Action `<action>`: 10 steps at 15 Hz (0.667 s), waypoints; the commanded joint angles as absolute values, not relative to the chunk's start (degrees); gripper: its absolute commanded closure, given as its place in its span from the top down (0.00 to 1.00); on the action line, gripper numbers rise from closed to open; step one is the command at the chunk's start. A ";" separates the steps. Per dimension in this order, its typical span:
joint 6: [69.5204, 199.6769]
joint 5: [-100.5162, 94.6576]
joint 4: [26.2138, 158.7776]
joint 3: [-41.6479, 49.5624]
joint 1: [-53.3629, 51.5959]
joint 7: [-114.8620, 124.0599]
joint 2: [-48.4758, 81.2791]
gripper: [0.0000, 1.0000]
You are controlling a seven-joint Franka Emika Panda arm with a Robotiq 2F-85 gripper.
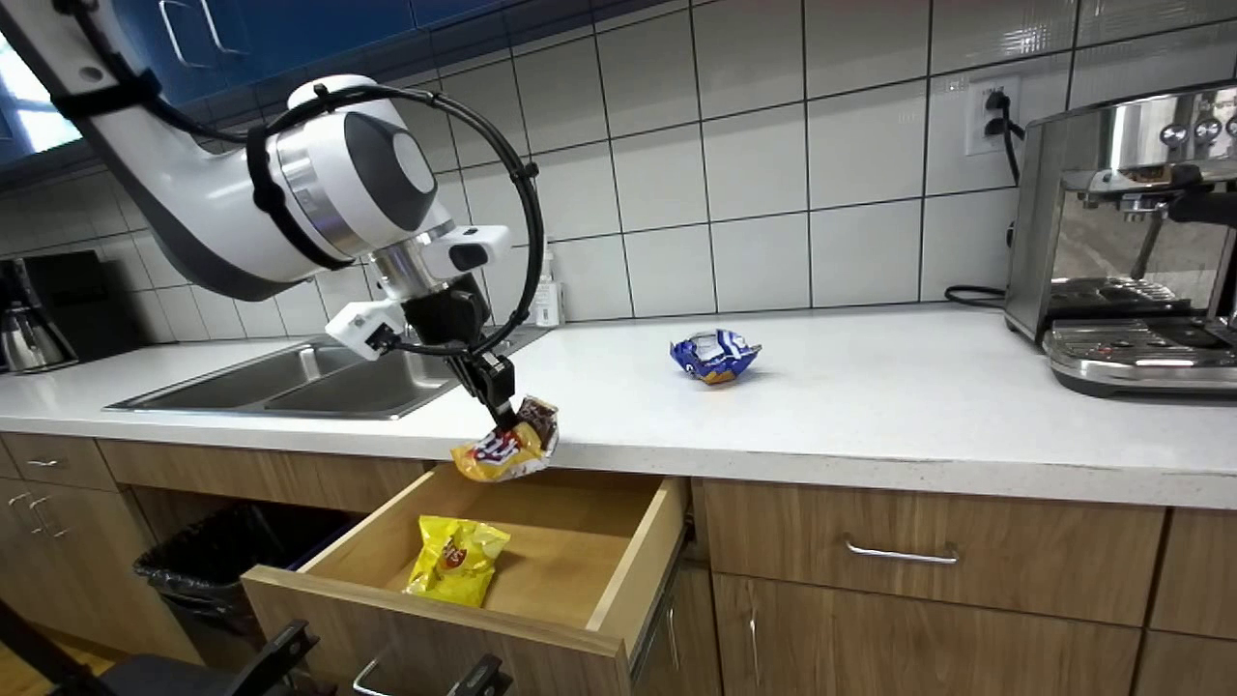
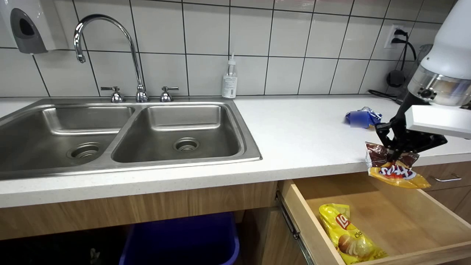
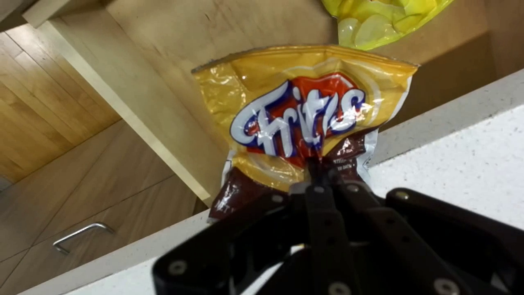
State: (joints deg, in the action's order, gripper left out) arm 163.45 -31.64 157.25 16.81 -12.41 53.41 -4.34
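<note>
My gripper is shut on a crinkled orange-and-brown Fritos bag, pinching the film near its middle so it puckers around the fingertips. In both exterior views the bag hangs above the pulled-out wooden drawer, close to the counter's front edge. Below, inside the drawer, lies a yellow Lay's bag, toward the drawer's sink-side wall. Only a corner of that yellow bag shows in the wrist view. A blue crumpled bag rests on the white counter behind, apart from the gripper.
A double steel sink is set into the counter, with a faucet and a soap bottle behind it. An espresso machine stands at the right. Beneath the counter, beside the drawer, is a lined bin.
</note>
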 commanded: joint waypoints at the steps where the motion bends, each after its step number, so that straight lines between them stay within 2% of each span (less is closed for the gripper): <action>1: 161.50 -32.74 159.39 16.28 -12.49 54.56 -6.52 0.00; 10: 160.04 -33.54 159.06 15.74 -13.12 55.78 -4.43 0.00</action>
State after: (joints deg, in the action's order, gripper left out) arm 161.91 -32.09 159.06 16.46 -12.67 53.45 -4.06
